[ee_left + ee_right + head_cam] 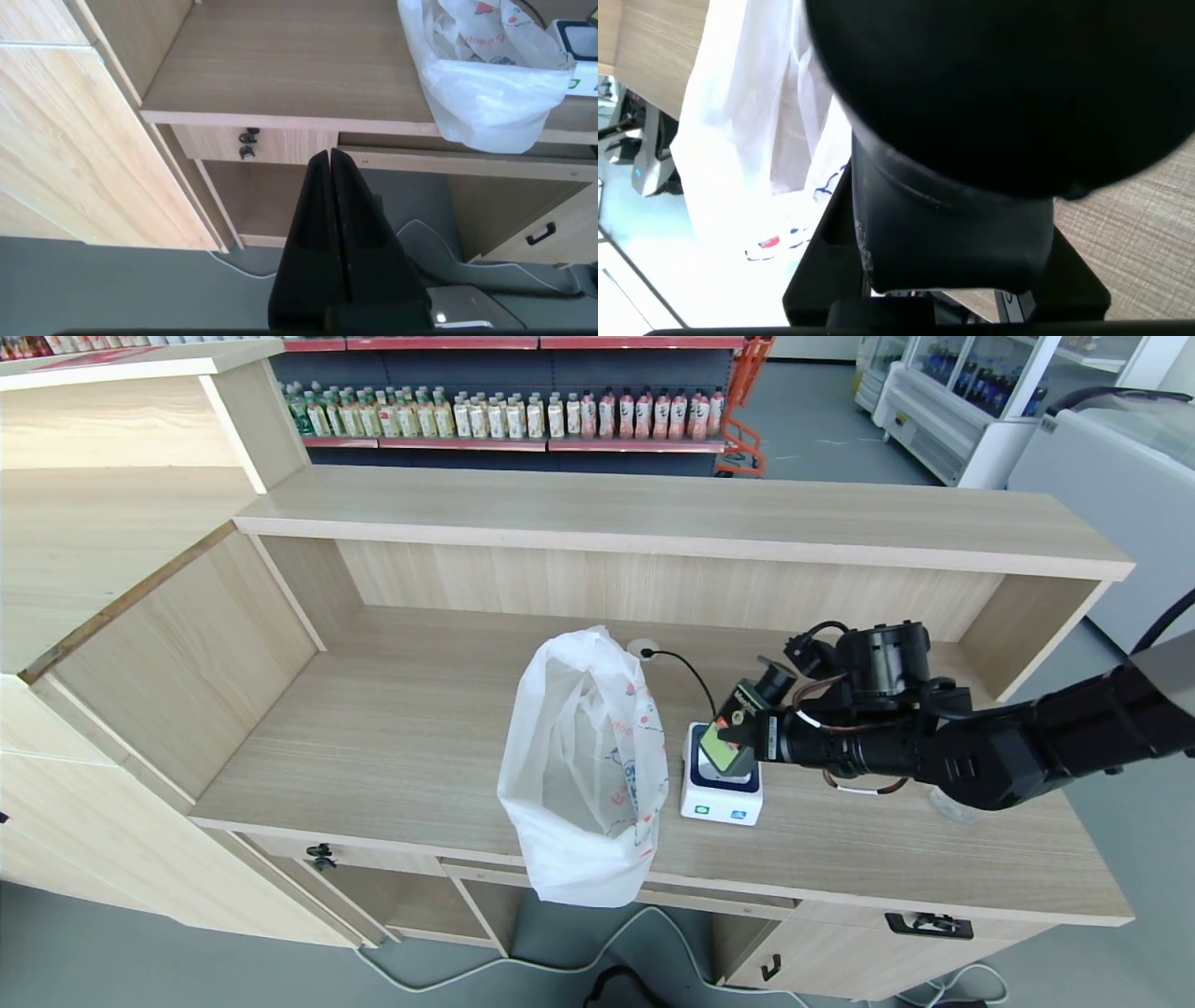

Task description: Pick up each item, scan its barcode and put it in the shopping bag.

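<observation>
**A:** So, what is the right gripper [733,739] doing?

**B:** Its fingers are clamped on a small black-and-green bottle [717,747]. The bottle sits tilted at the fingertips, with its flat green face turned up and outward.

**A:** And what lies under it?

**B:** The scanner [721,798], a white box with a dark top, is directly below the gripper on the wooden counter [392,747]. The bottle hangs just over the dark top. I cannot tell whether the two touch.

**A:** Where is the shopping bag [583,775] from there?

**B:** It is just beyond the fingertips, on the far side of the scanner from the arm. It stands upright at the counter's front edge with its mouth open, and its lower part sags over that edge. It stands just clear of the scanner's side.

**A:** Anything else close to that gripper?

**B:** A black cable [686,667] runs from behind the scanner to a round port in the counter, further back than the gripper.

**A:** What about the left gripper [332,163]?

**B:** Its two dark fingers are pressed flat together with nothing between them. It is higher than the countertop, in front of the cabinet. A drawer lock [247,142] is ahead of the fingertips and a little to one side. The bag is further off, on the counter.
</observation>
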### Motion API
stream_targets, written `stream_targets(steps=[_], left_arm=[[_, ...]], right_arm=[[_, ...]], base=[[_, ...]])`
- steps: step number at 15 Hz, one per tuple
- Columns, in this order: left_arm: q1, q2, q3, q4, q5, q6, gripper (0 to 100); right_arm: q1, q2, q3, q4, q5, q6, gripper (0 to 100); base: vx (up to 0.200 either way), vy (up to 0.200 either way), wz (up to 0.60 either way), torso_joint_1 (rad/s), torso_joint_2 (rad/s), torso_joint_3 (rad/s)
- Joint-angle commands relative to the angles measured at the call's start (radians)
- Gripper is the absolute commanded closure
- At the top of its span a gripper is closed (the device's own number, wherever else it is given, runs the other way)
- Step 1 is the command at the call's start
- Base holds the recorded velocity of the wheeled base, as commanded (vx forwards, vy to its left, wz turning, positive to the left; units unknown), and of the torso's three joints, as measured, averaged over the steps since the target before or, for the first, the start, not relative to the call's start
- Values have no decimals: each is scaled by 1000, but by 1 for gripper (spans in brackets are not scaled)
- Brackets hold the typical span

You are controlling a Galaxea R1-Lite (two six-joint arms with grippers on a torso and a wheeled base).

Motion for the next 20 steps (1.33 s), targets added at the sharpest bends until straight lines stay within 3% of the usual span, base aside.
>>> stream_targets(steps=[1, 4, 20], left_arm=[[0, 0, 0, 0, 0, 0, 100], [0, 0, 0, 0, 0, 0, 100], [0, 0, 0, 0, 0, 0, 100]], right_arm=[[7, 32, -9, -15, -3, -2, 100], [9, 64, -12, -70, -4, -2, 100], [27, 119, -70, -73, -13, 3, 100]], base=[[0, 0, 0, 0, 0, 0], [0, 0, 0, 0, 0, 0], [0, 0, 0, 0, 0, 0]])
